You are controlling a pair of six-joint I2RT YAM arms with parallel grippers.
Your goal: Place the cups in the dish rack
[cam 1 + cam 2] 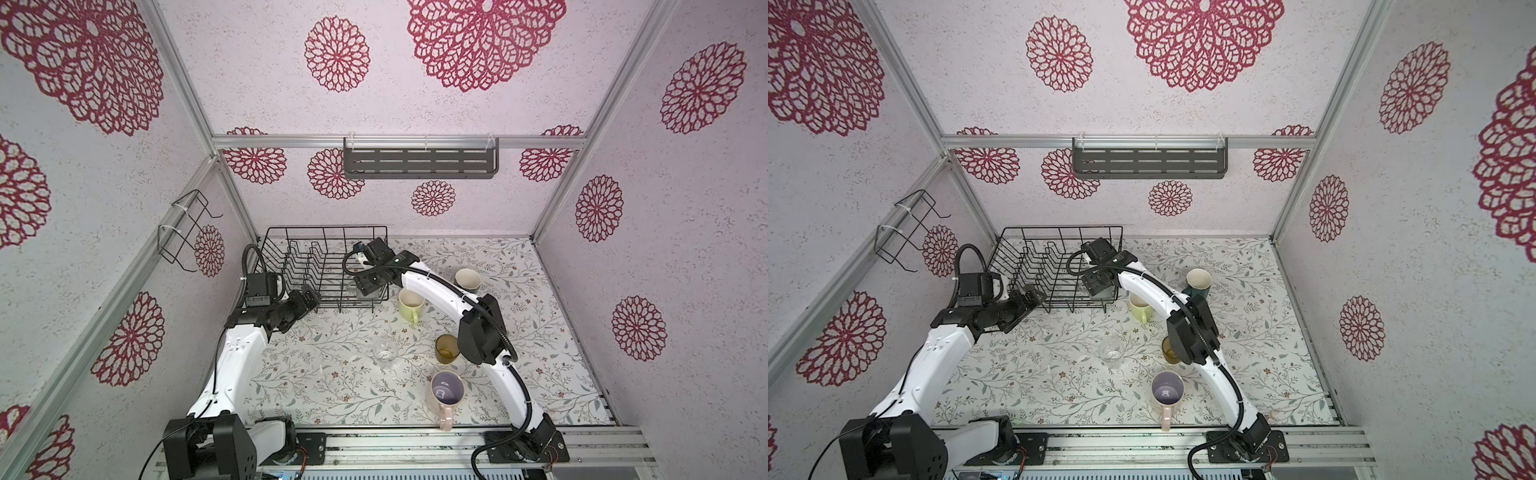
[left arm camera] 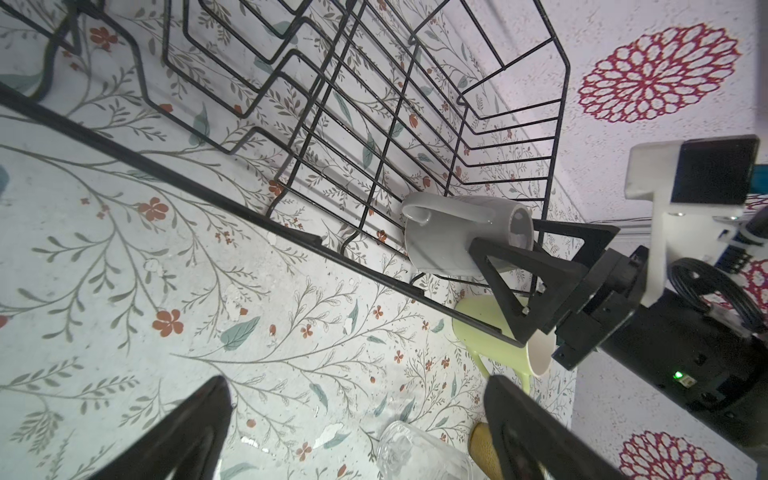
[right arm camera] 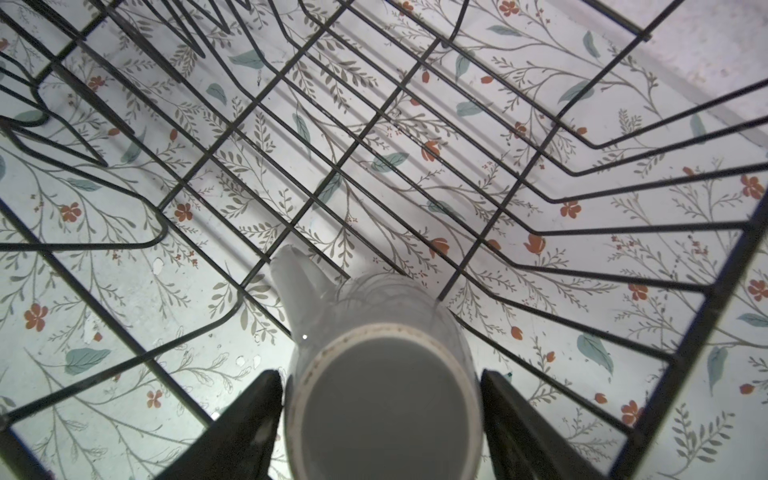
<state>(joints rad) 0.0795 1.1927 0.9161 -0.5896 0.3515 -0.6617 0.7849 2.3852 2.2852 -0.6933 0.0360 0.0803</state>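
Observation:
The black wire dish rack [image 1: 324, 232] [image 3: 582, 145] stands at the back left of the table. In its near right corner the grey mug [image 2: 449, 241] [image 3: 386, 399] sits upside down, and my right gripper [image 1: 368, 286] [image 3: 380, 374] is shut on it, fingers against both sides. My left gripper [image 1: 309, 295] [image 2: 356, 380] hovers open and empty at the rack's front edge. On the table stand the yellow-green mug [image 1: 410, 305], teal mug [image 1: 468, 279], amber tumbler [image 1: 446, 348], clear glass [image 1: 384, 351] and pink mug [image 1: 446, 388].
A dark slotted shelf [image 1: 419, 162] hangs on the back wall and a small bent wire holder [image 1: 183, 232] on the left wall. My right arm arches over the yellow-green mug and the tumbler. An aluminium rail [image 1: 415, 444] runs along the table's front.

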